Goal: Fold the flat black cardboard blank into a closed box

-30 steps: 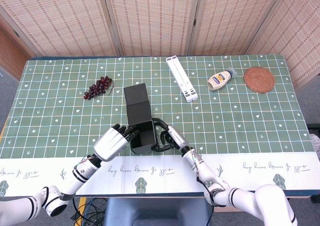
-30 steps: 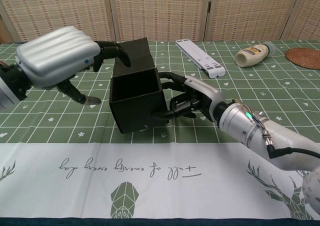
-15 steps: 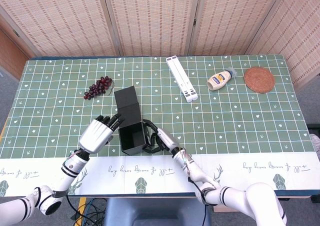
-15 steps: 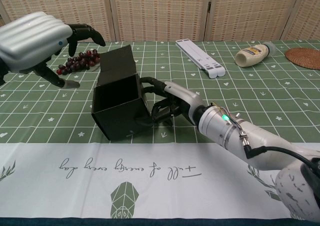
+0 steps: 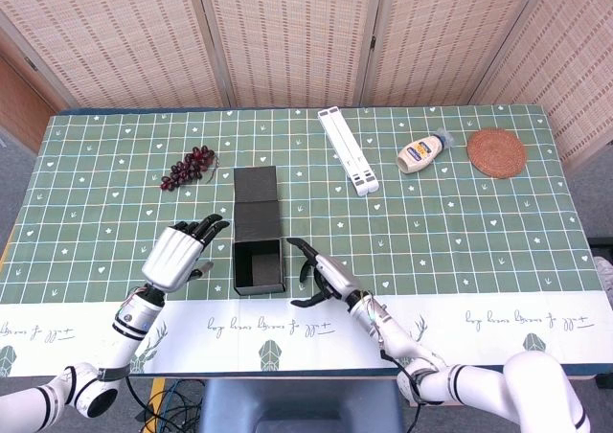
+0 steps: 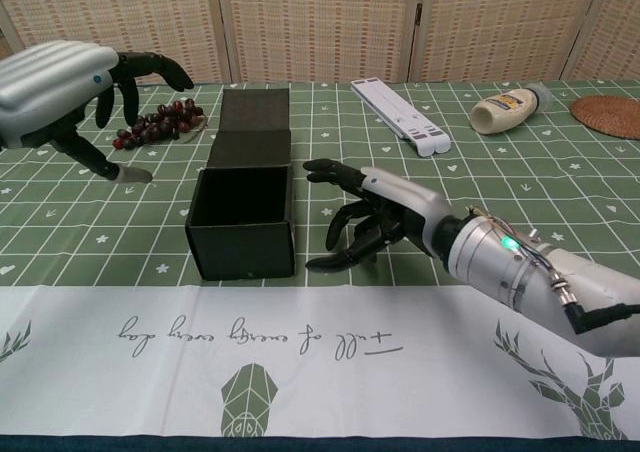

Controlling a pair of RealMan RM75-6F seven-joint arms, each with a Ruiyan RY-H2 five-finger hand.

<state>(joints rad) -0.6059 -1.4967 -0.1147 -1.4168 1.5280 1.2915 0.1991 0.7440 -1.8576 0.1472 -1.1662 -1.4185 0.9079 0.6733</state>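
The black cardboard box [image 5: 259, 263] [image 6: 243, 219] stands on the green tablecloth with its top open and its lid flap [image 5: 257, 203] [image 6: 254, 122] lying back flat behind it. My left hand [image 5: 180, 251] [image 6: 62, 80] hovers to the box's left, fingers spread, holding nothing. Just right of the box, my right hand [image 5: 323, 273] [image 6: 378, 212] has its fingers apart and does not touch the cardboard.
A bunch of dark grapes [image 5: 188, 167] [image 6: 157, 124] lies behind the left hand. A white folding stand [image 5: 348, 149] [image 6: 400, 115], a mayonnaise bottle [image 5: 421, 151] [image 6: 510, 108] and a woven coaster [image 5: 496, 151] [image 6: 606, 114] sit at the back right.
The right hand has let go of the box's right wall and pulled away to the right. The box now sits square and upright, and the left hand has drawn back.
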